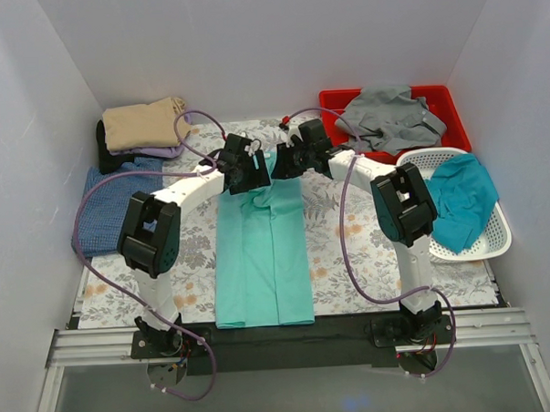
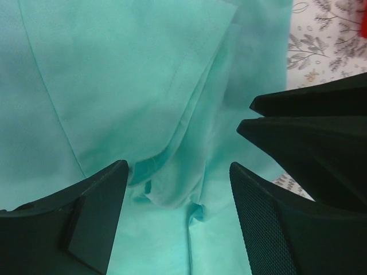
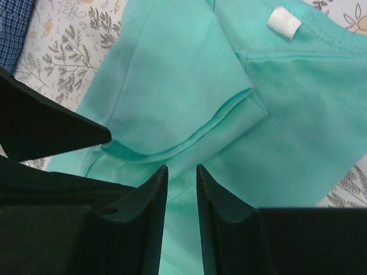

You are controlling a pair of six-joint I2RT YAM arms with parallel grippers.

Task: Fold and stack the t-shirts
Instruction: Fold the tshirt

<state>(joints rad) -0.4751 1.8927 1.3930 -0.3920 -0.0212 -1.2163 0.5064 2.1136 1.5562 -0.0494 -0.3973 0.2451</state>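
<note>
The mint green t-shirt lies folded lengthwise into a long strip down the middle of the table. Both grippers hover over its far collar end. My left gripper is wide open and empty above a folded sleeve; its point in the left wrist view lies over loose fabric. My right gripper holds its jaws a narrow gap apart, with nothing pinched, just above the shirt near the white neck label. The right gripper's fingers show beside the left one.
A folded tan t-shirt sits on a pile at the back left. A blue checked garment lies at the left edge. A grey t-shirt lies in the red bin. A teal t-shirt fills the white basket.
</note>
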